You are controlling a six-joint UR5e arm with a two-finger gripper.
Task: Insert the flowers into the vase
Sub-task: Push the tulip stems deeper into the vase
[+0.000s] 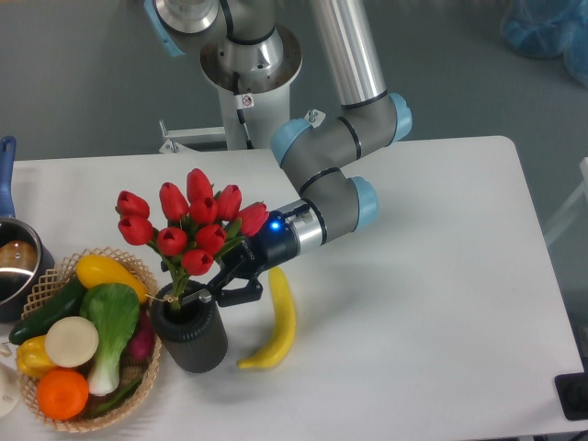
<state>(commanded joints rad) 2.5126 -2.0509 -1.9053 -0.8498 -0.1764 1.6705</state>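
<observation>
The flowers [188, 225], a bunch of red tulip buds with green leaves, stand nearly upright with their stems reaching down into the mouth of the vase [191, 335]. That vase is a dark ribbed cylinder at the front left of the table. My gripper [207, 291] comes in from the right, low over the vase's rim, and is opening around the stems just above the mouth. Leaves hide part of the gripper.
A wicker basket [138, 390] full of vegetables and fruit touches the vase's left side. A yellow banana [280, 322] lies just right of the vase, under my wrist. A metal pot [14, 262] with a blue handle sits at the left edge.
</observation>
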